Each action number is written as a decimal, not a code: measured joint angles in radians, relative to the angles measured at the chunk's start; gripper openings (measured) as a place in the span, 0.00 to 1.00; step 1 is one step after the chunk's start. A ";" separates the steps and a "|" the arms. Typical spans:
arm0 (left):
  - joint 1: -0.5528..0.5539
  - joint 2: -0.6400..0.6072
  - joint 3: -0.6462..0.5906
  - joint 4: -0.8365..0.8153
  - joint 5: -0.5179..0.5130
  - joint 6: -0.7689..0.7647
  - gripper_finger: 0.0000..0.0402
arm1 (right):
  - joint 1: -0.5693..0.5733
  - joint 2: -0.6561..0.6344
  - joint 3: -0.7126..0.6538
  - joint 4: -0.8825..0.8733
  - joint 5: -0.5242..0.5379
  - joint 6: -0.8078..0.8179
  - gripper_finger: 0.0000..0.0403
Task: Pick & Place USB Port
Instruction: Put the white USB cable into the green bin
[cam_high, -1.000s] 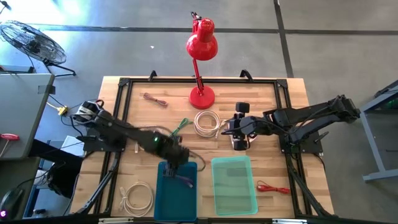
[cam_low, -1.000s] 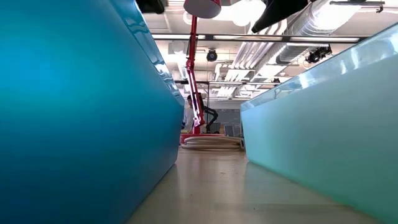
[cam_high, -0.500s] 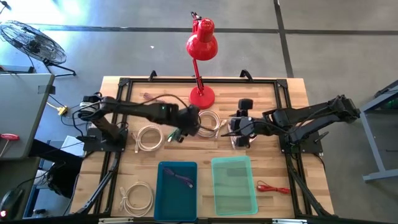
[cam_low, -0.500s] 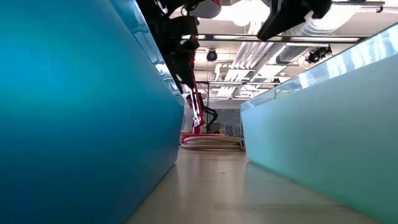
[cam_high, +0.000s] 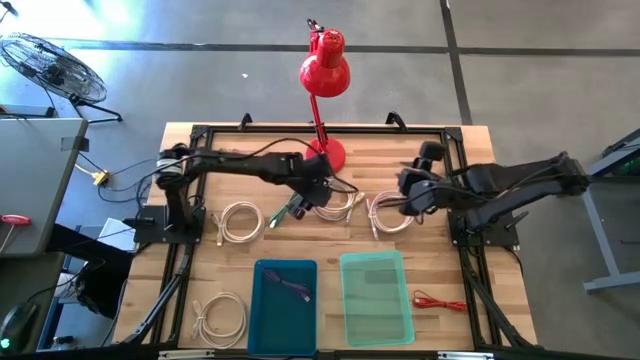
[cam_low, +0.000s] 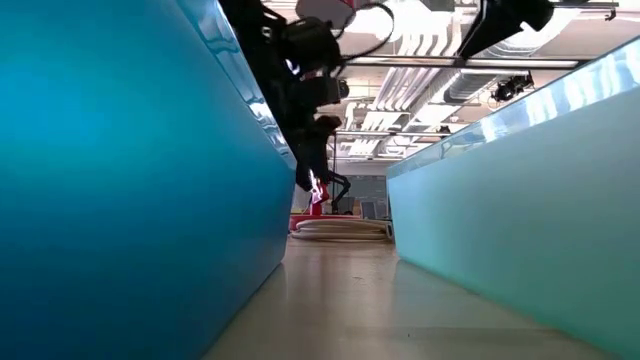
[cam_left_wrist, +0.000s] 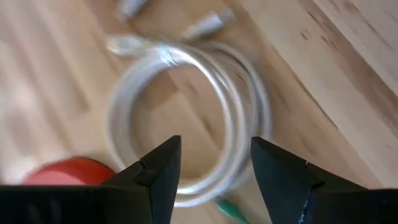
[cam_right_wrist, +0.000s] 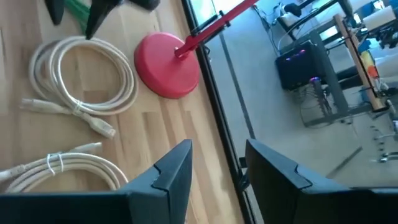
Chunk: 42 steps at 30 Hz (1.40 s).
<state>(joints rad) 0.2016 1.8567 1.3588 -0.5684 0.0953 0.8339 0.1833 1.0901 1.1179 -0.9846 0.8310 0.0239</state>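
Note:
Several coiled cables with plugs lie flat on the wooden table. My left gripper (cam_high: 320, 198) (cam_left_wrist: 214, 163) hangs open over a white coil (cam_high: 336, 201) (cam_left_wrist: 186, 118) in front of the red lamp's base (cam_high: 325, 155), touching nothing. My right gripper (cam_high: 402, 202) (cam_right_wrist: 217, 169) is also open and held above the table, at the right of a second white coil (cam_high: 386, 215) (cam_right_wrist: 62, 167). A green cable (cam_high: 289, 208) lies beside the left gripper. A dark cable (cam_high: 293, 288) rests in the blue bin (cam_high: 262, 320).
A green bin (cam_high: 400, 325) stands right of the blue one near the front edge. More white coils lie at the left (cam_high: 237, 222) and front left (cam_high: 220, 318), and a red cable (cam_high: 436, 300) at the front right. A black frame (cam_high: 198, 140) rims the table.
My left gripper has swung from above the blue bin toward the far edge, to the white coil by the lamp base, rolling as it went. My right gripper has drawn back toward the right edge and tipped up, uncovering the white coil that lay beneath it.

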 joint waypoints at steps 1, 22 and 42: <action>-0.006 0.022 0.031 -0.040 0.000 0.000 0.47 | 0.000 -0.014 0.000 0.001 -0.001 0.002 0.35; -0.039 0.209 0.151 -0.030 -0.081 -0.089 0.45 | 0.001 -0.063 0.000 0.005 -0.163 0.032 0.35; -0.066 0.190 0.149 -0.071 -0.221 -0.189 0.01 | 0.001 -0.063 0.000 0.009 -0.181 0.073 0.34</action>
<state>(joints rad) 0.1353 2.0471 1.5077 -0.6398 -0.1260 0.6444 0.1841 1.0267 1.1179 -0.9756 0.6502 0.0971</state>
